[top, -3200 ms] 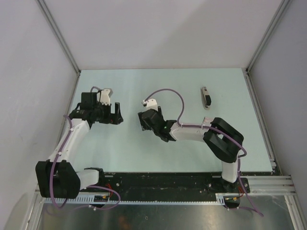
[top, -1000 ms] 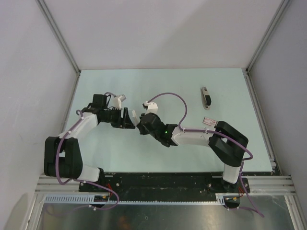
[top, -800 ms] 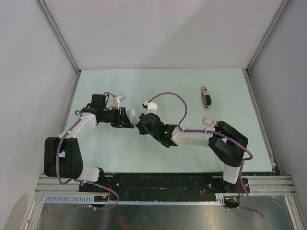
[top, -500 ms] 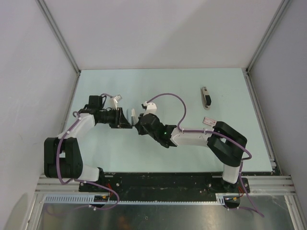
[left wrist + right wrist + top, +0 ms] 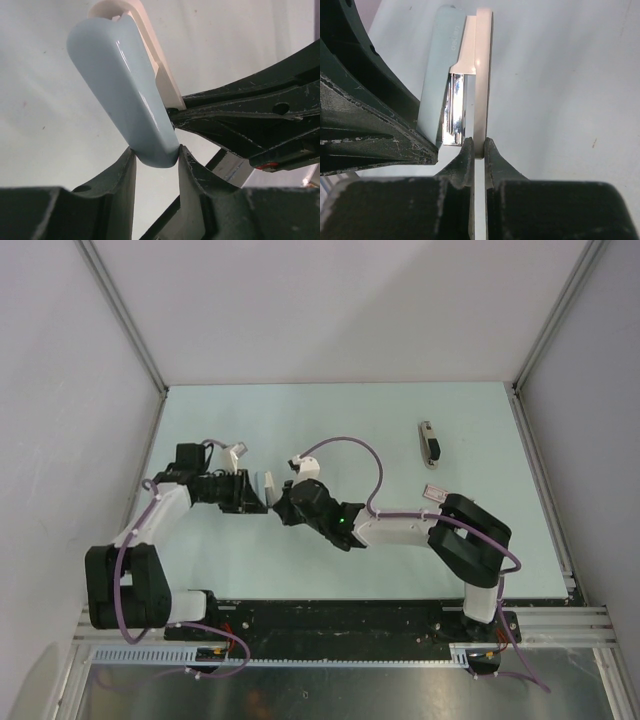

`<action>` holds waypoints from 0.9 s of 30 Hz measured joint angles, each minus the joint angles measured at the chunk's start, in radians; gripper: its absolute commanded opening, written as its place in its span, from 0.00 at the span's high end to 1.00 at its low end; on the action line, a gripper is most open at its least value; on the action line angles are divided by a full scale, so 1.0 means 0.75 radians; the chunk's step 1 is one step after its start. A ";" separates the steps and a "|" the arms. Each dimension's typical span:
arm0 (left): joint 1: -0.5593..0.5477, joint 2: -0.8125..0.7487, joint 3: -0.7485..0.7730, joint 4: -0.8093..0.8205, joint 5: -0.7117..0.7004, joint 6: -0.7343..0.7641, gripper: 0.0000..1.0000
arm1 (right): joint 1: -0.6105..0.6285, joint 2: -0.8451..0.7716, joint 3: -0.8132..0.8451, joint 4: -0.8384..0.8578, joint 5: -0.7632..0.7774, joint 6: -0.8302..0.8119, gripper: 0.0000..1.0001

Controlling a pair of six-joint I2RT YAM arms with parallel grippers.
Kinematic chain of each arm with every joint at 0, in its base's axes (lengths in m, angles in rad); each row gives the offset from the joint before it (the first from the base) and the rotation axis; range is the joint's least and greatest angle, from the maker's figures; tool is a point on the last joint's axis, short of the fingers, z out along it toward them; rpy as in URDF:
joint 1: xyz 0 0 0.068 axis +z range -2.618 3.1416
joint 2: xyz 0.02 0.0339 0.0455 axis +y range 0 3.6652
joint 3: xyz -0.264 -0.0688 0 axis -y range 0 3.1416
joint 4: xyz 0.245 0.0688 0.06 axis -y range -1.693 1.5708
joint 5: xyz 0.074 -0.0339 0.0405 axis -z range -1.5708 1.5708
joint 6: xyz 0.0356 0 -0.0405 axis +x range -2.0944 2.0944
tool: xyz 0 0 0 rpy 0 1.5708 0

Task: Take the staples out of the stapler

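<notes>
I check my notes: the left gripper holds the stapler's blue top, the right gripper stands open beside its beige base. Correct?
No: the right gripper is shut on the beige base of the stapler (right wrist view). The left gripper holds the blue top.

Stapler point(image 5: 482, 75) end hidden inside right claw point(image 5: 478, 145)

stapler point(image 5: 125, 95), cover: pale blue plastic, glossy and smooth, with bright highlights along the rounded back
stapler, base: cream plastic, smooth, with a soft sheen
stapler, magazine: chrome-like metal, mirror-bright
left gripper point(image 5: 154, 157): 2 black plastic fingers, matt, scuffed with pale scratches
right gripper point(image 5: 479, 150): 2 black plastic fingers, matt, finely grained, worn at the edges
table point(image 5: 350, 420): pale, matt, smooth, with a few dark specks
cable point(image 5: 345, 437): purple sheath, smooth
rail point(image 5: 550, 620): bare silvery metal
wall point(image 5: 330, 310): white, matt panel
</notes>
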 measured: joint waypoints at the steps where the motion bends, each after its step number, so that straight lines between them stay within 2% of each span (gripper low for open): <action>1: 0.000 -0.015 0.003 -0.019 -0.021 0.013 1.00 | -0.001 0.005 0.003 0.005 -0.009 -0.005 1.00; 13: 0.004 -0.105 0.063 -0.165 -0.147 0.148 1.00 | -0.001 0.012 0.062 -0.009 -0.072 -0.238 1.00; 27: 0.112 -0.125 0.082 -0.218 -0.348 0.367 1.00 | -0.016 0.052 0.062 -0.057 -0.037 -0.524 1.00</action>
